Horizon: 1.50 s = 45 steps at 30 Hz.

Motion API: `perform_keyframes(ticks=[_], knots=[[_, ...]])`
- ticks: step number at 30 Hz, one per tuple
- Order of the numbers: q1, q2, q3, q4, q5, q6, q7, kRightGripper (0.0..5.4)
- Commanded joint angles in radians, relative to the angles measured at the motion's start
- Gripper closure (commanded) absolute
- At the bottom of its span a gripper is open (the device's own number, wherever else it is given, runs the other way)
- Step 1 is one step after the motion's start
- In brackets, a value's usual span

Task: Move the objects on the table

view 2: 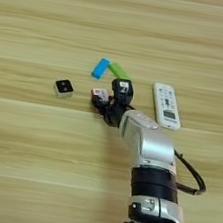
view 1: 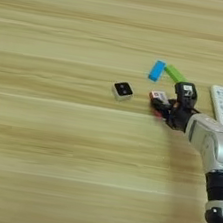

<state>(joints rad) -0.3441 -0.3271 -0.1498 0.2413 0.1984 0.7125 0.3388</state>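
While we judge progress: our end effector (view 1: 161,105) has reached the red-edged packet (view 1: 158,96), not lifted it; the cube (view 1: 122,90) waits untouched.
Packet: flat on the desk (view 1: 52,150), right of the cube.
Arm: silver forearm (view 2: 147,139) stretched low from bottom right.
Grip: black fingers (view 1: 185,92) apparently pinching the packet.

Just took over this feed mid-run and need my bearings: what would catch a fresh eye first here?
The silver right arm comes in from the bottom right, its gripper at the red-edged white packet near the table's middle. Just left of it sits the small white cube with a black top. Behind the gripper lie a blue block and a green block, end to end, with a white remote control to the right.
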Motion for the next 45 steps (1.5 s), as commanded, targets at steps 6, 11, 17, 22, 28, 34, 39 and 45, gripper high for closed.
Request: perform_keyframes(ticks=[6, 11, 17, 22, 28, 34, 39, 45], knots=[[-0.06, -0.016, 0.001, -0.093, 0.013, 0.005, 0.003, 3.32], [-0.076, -0.004, 0.007, -0.116, 0.018, 0.015, 0.005, 3.32], [-0.101, 0.005, 0.022, -0.16, 0.024, 0.031, 0.008, 3.32], [-0.121, 0.021, 0.033, -0.212, 0.035, 0.056, 0.011, 3.32], [-0.137, 0.033, 0.043, -0.249, 0.044, 0.079, 0.016, 3.32], [-0.146, 0.052, 0.066, -0.247, 0.053, 0.095, 0.03, 3.32], [-0.15, 0.066, 0.086, -0.236, 0.05, 0.098, 0.039, 3.32], [-0.157, 0.078, 0.114, -0.194, 0.037, 0.084, 0.044, 3.32]])
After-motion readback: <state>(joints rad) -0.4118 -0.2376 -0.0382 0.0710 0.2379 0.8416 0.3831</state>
